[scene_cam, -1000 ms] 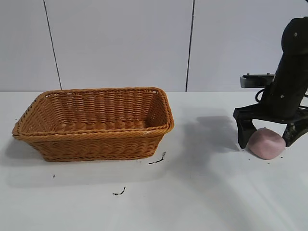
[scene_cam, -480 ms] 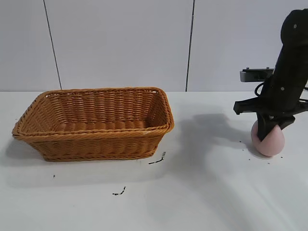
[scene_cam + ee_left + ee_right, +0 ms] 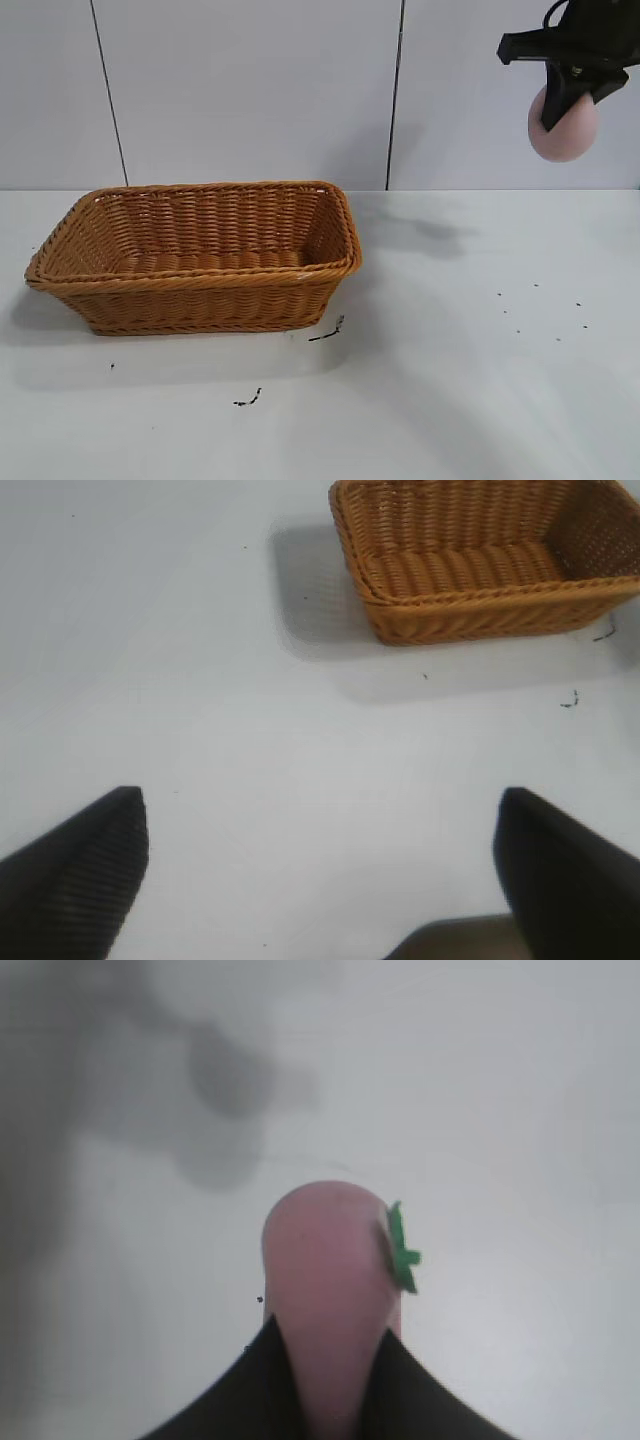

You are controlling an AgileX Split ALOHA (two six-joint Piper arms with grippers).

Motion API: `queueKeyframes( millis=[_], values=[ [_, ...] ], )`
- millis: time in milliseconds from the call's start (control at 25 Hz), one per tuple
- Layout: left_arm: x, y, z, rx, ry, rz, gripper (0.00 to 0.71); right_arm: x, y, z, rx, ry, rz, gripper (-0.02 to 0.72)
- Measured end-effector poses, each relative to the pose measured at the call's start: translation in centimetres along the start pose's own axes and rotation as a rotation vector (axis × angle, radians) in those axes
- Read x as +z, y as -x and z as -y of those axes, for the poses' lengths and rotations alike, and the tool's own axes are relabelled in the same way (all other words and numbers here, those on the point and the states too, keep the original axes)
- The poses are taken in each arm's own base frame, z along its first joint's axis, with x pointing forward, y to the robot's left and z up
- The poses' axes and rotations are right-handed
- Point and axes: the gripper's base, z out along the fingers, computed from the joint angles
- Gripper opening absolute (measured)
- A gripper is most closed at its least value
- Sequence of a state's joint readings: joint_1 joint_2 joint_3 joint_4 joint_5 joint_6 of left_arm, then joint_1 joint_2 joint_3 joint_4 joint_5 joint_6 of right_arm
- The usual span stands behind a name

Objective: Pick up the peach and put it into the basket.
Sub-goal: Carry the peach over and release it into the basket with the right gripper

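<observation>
I've got the matte, lumpy pink peach [image 3: 565, 128] pinched tight in my right tool [image 3: 562, 100], lifted off the counter [image 3: 450, 380] since a second ago, now high at far right. Woven wicker basket [image 3: 195, 290] sits left. Left tool [image 3: 320, 870] spread wide, holding nothing

The basket [image 3: 200, 255] is woven wicker, orange-brown, ribbed and rough, with a braided rim. Beside it the table [image 3: 450, 400] is smooth matt white, flecked with dark crumbs. The peach [image 3: 565, 125] looks soft, matt pink, with a small green leaf [image 3: 402, 1250]. The right gripper [image 3: 562, 100] is matt black plastic.
</observation>
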State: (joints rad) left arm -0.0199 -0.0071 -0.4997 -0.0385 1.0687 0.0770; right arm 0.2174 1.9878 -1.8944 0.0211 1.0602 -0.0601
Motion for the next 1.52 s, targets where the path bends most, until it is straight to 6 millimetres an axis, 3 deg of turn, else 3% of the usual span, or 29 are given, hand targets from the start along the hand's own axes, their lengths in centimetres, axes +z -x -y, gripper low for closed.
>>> queueKeyframes(
  millis=[160,280,480,600,800,920,1040,1120,1160,1280,1520],
  values=[
    [0.0,0.0,0.0,0.000,0.000,0.000,0.692,-0.1,1.2,-5.9,-0.117,0.057,0.043,0.025],
    [0.0,0.0,0.0,0.000,0.000,0.000,0.692,1.0,1.6,-10.3,-0.197,0.103,0.050,0.026],
    [0.0,0.0,0.0,0.000,0.000,0.000,0.692,4.6,0.9,-17.1,-0.309,0.167,0.037,0.026],
    [0.0,0.0,0.0,0.000,0.000,0.000,0.692,8.5,-0.3,-19.6,-0.353,0.181,0.012,0.026],
    [0.0,0.0,0.0,0.000,0.000,0.000,0.692,15.0,-2.7,-21.0,-0.380,0.177,-0.067,0.026],
    [0.0,0.0,0.0,0.000,0.000,0.000,0.692,16.6,-3.5,-21.0,-0.384,0.173,-0.103,0.069],
    [0.0,0.0,0.0,0.000,0.000,0.000,0.692,16.5,-3.4,-21.0,-0.383,0.173,-0.100,0.276],
    [0.0,0.0,0.0,0.000,0.000,0.000,0.692,16.3,-3.3,-20.9,-0.389,0.169,-0.097,0.519],
    [0.0,0.0,0.0,0.000,0.000,0.000,0.692,16.0,-3.2,-20.9,-0.389,0.169,-0.096,0.591],
    [0.0,0.0,0.0,0.000,0.000,0.000,0.692,14.8,-2.7,-20.9,-0.390,0.179,-0.075,0.670],
    [0.0,0.0,0.0,0.000,0.000,0.000,0.692,10.7,-1.1,-20.7,-0.390,0.189,0.004,0.689]
  ],
)
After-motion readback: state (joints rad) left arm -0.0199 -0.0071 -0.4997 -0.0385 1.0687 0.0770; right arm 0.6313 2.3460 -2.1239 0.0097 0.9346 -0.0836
